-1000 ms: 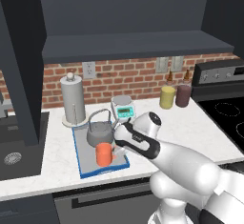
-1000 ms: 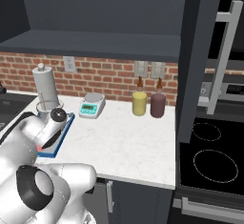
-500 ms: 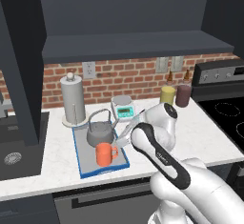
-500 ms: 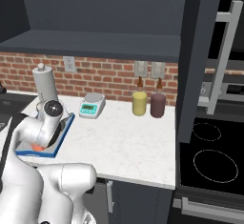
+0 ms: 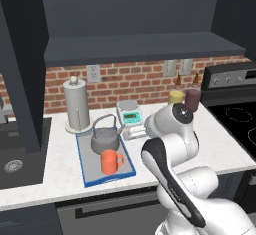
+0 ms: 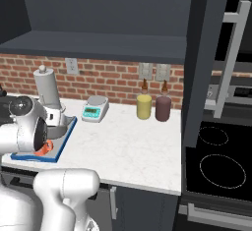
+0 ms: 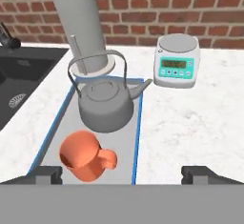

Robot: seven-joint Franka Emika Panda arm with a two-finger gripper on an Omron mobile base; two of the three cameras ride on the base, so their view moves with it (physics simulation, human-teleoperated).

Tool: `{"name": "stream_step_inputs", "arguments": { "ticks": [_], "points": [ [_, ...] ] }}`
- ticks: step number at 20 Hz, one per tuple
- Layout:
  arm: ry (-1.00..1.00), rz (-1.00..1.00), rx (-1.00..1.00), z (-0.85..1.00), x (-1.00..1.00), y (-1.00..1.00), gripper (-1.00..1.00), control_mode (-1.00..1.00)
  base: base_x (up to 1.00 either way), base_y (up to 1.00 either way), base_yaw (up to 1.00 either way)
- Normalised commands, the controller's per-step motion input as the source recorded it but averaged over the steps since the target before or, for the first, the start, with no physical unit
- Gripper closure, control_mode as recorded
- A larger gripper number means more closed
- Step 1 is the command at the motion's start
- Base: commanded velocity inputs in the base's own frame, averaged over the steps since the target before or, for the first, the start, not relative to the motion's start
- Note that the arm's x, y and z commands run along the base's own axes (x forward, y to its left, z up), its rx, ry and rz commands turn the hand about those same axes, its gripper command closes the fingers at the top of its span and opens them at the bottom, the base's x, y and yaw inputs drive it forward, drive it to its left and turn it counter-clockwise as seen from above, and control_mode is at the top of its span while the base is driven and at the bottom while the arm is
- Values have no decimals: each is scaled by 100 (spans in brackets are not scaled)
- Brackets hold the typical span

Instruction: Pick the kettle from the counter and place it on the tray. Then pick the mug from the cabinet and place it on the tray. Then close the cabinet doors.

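The grey kettle (image 7: 105, 105) (image 5: 105, 139) stands on the blue-rimmed tray (image 7: 137, 132) (image 5: 82, 171), with the orange mug (image 7: 86, 162) (image 5: 110, 162) upright just in front of it. My gripper (image 7: 123, 175) (image 5: 136, 132) is open and holds nothing. It hovers above the counter (image 7: 195, 123) at the tray's right edge and looks down on both things. In the right base view my arm covers most of the tray (image 6: 34, 157), and a bit of the mug (image 6: 46, 147) peeks out. The navy cabinet (image 5: 140, 46) stands open, its doors (image 5: 22, 69) (image 6: 206, 53) swung out.
A tall paper-towel holder (image 7: 78, 23) (image 5: 76, 104) stands behind the tray, with a white scale (image 7: 177, 67) (image 6: 96, 109) to its right. Yellow (image 6: 143, 106) and maroon (image 6: 163, 108) canisters stand by the brick wall. The sink (image 7: 24, 85) lies left and the stove (image 6: 216, 156) right.
My gripper has drawn up and to the right, away from the mug, which stays standing on the tray. The jaws remain open.
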Motion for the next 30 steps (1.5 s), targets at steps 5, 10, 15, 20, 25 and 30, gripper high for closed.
{"name": "stream_step_inputs", "arguments": {
  "ticks": [5, 10, 15, 20, 25, 30],
  "points": [
    [0, -51, 3, 48, -51, -27, -100, -100, 0, 0, 0],
    [0, -36, 7, 44, -36, -23, -100, -100, 0, 0, 0],
    [0, -26, 9, 40, -41, -29, -100, -100, 0, 0, 0],
    [0, -24, 18, 47, -43, -40, -100, -100, 0, 0, 0],
    [0, -24, 8, 42, -38, -32, -100, -100, 0, 0, 0],
    [0, -18, 2, 37, -27, -30, -100, -100, 0, 0, 0]
  ]
}}
